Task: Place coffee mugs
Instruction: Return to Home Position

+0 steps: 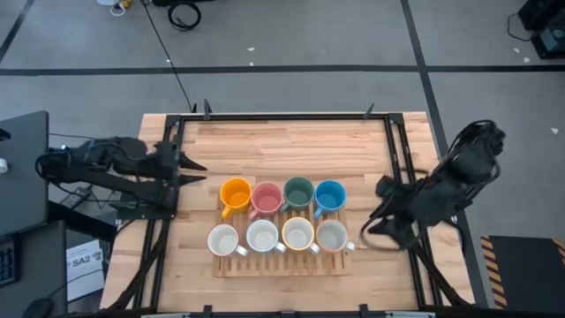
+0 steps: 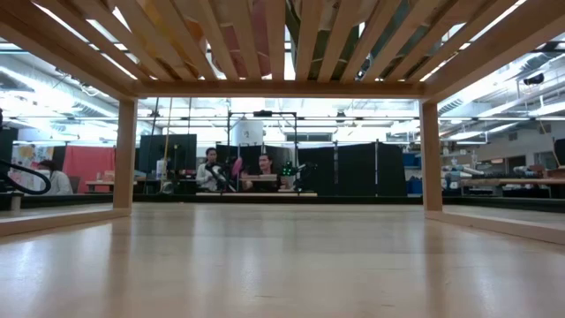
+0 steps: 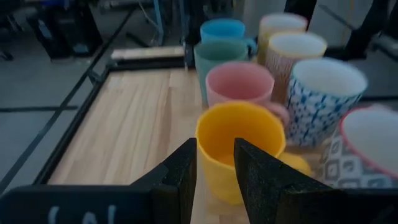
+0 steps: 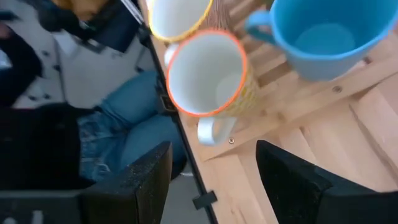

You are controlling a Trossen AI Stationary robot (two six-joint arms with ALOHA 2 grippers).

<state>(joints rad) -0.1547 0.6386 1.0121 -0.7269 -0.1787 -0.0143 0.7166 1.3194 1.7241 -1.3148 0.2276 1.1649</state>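
Eight coffee mugs (image 1: pixel 298 234) stand in two rows on a slatted rack (image 1: pixel 281 265) at the middle of the counter (image 1: pixel 291 146). The left hand (image 1: pixel 196 171), at the rack's 9 o'clock, is slightly parted and empty. The right hand (image 1: pixel 378 210), at 3 o'clock, is about half open, also empty.
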